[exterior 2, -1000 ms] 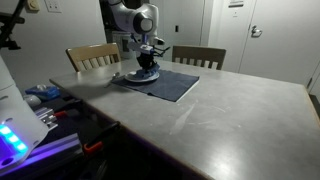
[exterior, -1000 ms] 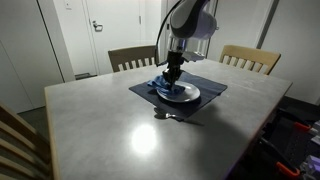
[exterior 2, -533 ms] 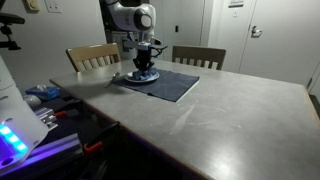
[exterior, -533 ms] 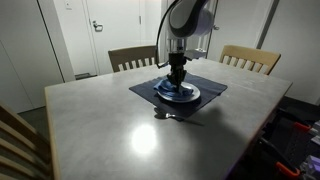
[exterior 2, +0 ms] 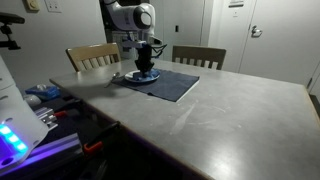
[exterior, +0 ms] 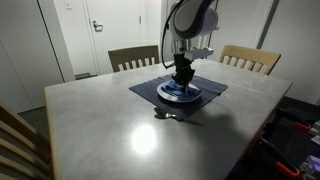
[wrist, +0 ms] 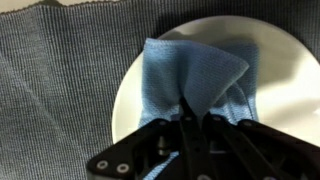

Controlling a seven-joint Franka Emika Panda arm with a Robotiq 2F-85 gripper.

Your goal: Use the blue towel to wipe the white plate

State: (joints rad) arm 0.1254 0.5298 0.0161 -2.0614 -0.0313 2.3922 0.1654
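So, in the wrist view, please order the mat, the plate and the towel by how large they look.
1. mat, running past the picture's edges
2. plate, partly cut off
3. towel, on the plate

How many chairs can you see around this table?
3. One chair stands behind the table, another is beside it along that far edge, and what looks like a third is at the near corner. More may be out of frame.

readable text: none | door placard (exterior 2: 237, 3): too small to read
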